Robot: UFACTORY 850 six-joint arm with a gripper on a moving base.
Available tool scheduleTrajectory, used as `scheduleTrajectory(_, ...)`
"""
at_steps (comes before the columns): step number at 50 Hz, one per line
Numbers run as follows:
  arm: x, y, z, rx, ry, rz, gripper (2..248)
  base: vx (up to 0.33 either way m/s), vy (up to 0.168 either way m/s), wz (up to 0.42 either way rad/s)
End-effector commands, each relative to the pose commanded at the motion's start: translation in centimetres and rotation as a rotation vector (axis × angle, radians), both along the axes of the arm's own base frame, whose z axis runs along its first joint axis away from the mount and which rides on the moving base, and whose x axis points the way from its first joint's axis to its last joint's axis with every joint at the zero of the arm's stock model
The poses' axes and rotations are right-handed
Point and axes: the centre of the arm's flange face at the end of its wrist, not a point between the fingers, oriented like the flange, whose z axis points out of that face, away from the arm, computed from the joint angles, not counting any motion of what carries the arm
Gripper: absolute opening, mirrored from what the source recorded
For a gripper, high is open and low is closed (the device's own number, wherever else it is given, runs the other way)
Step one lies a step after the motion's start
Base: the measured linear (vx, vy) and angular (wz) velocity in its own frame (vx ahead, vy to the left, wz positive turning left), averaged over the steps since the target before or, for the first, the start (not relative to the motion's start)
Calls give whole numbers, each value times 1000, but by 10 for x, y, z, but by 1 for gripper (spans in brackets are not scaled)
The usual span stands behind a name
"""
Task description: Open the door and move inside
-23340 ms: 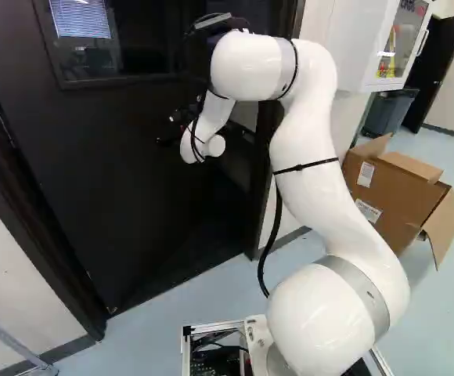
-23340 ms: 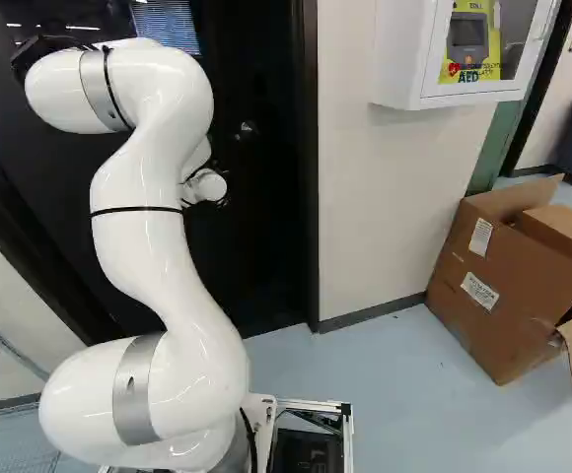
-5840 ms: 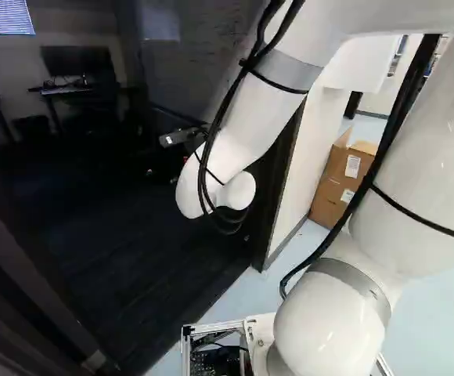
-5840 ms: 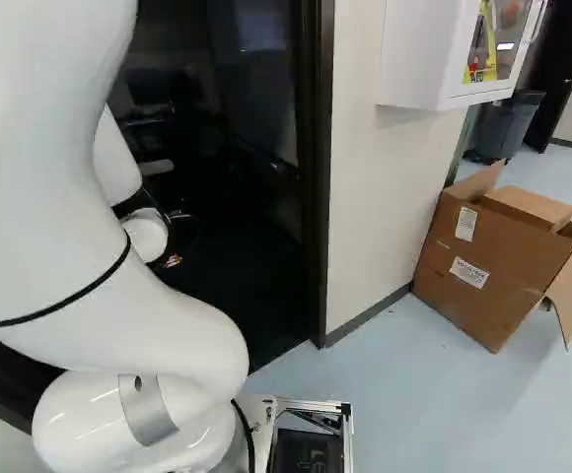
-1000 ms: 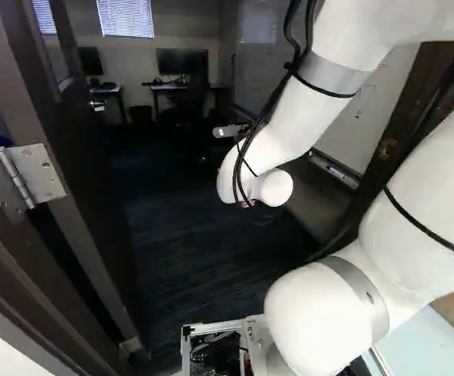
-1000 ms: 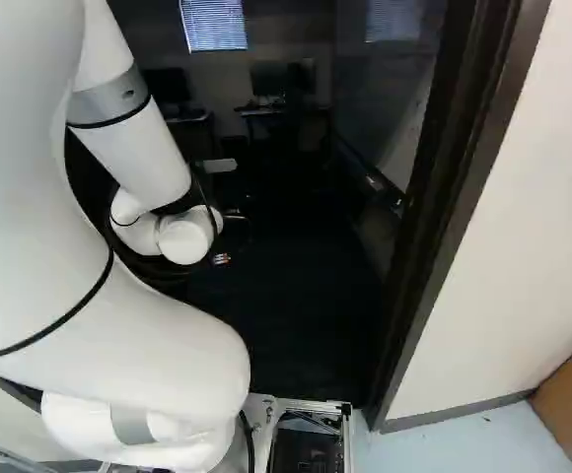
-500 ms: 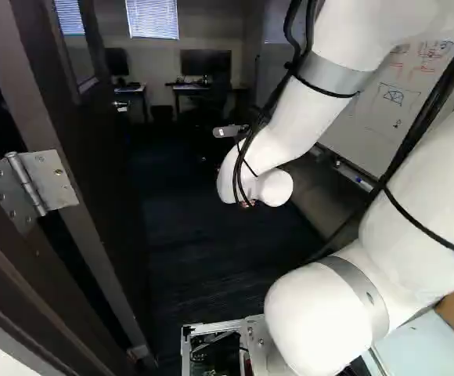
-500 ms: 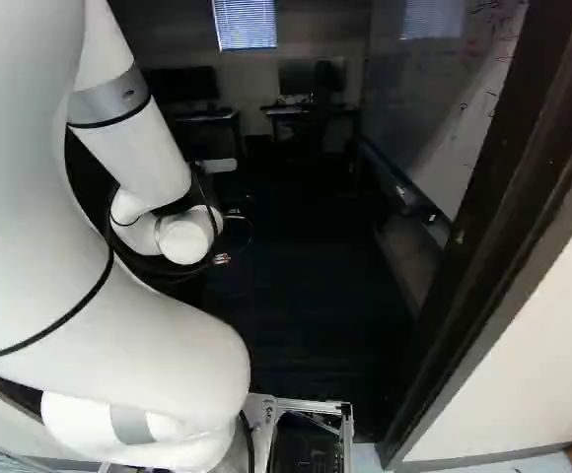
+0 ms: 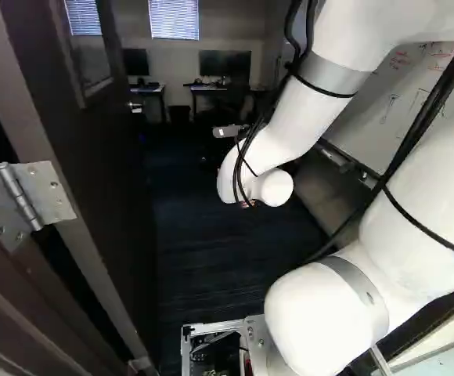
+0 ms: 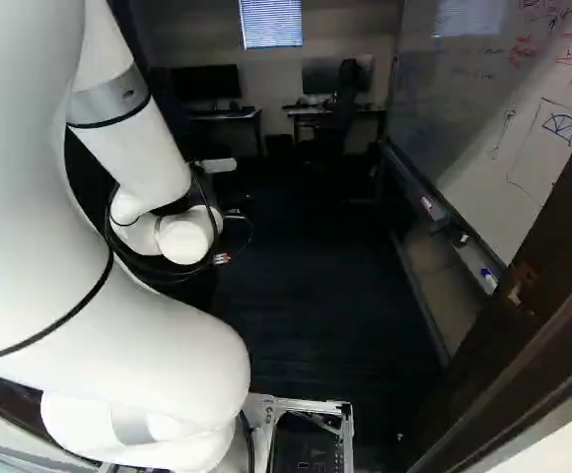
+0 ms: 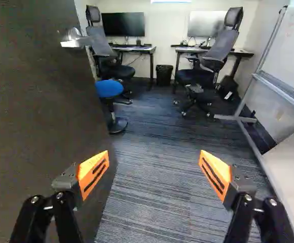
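The dark door (image 9: 106,172) stands open into the room at the left of the left base view, its metal hinge (image 9: 25,196) showing near the frame. Its lever handle (image 9: 135,107) is on the far edge. In both base views my wrist hides the gripper. The wrist view shows my gripper (image 11: 154,158) with fingers wide apart and only carpet beyond the gap. The door's face (image 11: 40,111) fills the space beside one finger, and the handle (image 11: 73,40) lies farther ahead on that side. Whether that finger touches the door, I cannot tell.
The door frame (image 10: 537,345) stands close at the right of the right base view. A whiteboard (image 10: 513,118) with a tray lines that side inside. Ahead are desks with monitors, office chairs (image 11: 208,66), a blue stool (image 11: 109,89) and a bin (image 11: 163,75).
The door was shut at first and now stands open. Over the last second the base has moved, turning left in the doorway. The arm, reposed since the earliest frames, has held still this last second.
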Motion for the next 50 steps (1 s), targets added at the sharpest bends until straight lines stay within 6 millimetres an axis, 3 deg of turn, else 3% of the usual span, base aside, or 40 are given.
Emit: scheduleTrajectory(50,0,0,0,0,0,0,247,156,-29,0)
